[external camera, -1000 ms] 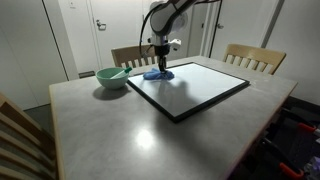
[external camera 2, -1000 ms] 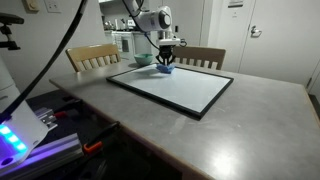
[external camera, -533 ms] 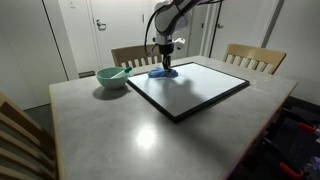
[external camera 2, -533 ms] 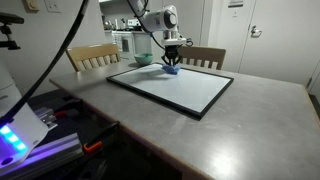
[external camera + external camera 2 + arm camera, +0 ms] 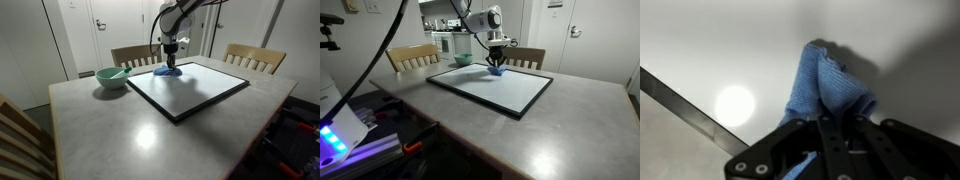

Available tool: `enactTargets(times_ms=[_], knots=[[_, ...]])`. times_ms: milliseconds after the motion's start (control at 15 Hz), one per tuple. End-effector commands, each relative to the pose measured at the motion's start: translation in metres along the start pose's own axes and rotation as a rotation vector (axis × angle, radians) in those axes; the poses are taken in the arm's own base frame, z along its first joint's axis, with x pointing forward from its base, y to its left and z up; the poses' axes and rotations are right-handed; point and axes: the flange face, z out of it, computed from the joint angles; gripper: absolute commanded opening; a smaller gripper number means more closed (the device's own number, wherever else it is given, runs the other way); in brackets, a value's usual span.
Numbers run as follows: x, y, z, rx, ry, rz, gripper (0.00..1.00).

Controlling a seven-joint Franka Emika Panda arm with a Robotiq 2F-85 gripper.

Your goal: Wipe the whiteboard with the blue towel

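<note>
Here's the arm reaching down from above at the far end of the bench (image 5: 120, 135), and the gripper (image 5: 170, 64) is clenched on the blue towel (image 5: 168, 72), pointing straight down. The cloth is bunched up, its lower end pressed onto the whiteboard (image 5: 195, 90), close to the board's far edge on the side nearest the teal bowl (image 5: 111, 77). In both exterior views it's the same story: gripper (image 5: 497, 62) upright, blue towel (image 5: 497, 70) touching the whiteboard (image 5: 495, 92) just inside the black frame.

From the wrist view you get it up close. The gripper (image 5: 835, 128) has its dark fingers pinched around the top of the blue towel (image 5: 823, 88), and the cloth spreads out onto the glossy white of the whiteboard (image 5: 730, 40), throwing a soft shadow to one side. A round glare of light (image 5: 735, 103) sits on the board just beside the cloth. The black frame (image 5: 690, 108) cuts across the lower corner of that view, with a sliver of grey bench (image 5: 665, 150) beyond it.

The bowl stands on the bench off the board, near the corner where the towel is, not touching it. Two wooden chairs (image 5: 250, 57) are pushed in on the far side, and the bowl (image 5: 463, 60) shows behind the board between them in an exterior view.
</note>
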Motion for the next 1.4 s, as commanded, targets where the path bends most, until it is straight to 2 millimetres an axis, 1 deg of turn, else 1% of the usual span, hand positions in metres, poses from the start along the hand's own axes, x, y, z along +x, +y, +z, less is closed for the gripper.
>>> enactTargets(times_ms=[0, 133, 267, 333, 467, 733, 933, 1067, 1200, 1333], knots=[[0.026, -0.04, 0.014, 0.053, 0.04, -0.094, 0.03], [0.039, -0.064, 0.011, 0.08, 0.058, -0.166, 0.03], [0.045, -0.076, 0.007, 0.107, 0.061, -0.202, 0.03], [0.045, -0.08, 0.006, 0.127, 0.05, -0.203, 0.03], [0.033, -0.081, 0.002, 0.177, -0.013, -0.175, 0.03], [-0.004, -0.062, -0.002, 0.225, -0.127, -0.044, 0.03], [-0.03, -0.041, 0.002, 0.192, -0.15, 0.043, 0.03], [-0.051, -0.022, 0.011, 0.135, -0.161, 0.089, 0.03], [-0.076, -0.004, 0.016, 0.1, -0.171, 0.14, 0.03], [-0.1, 0.016, 0.017, 0.061, -0.167, 0.167, 0.03]])
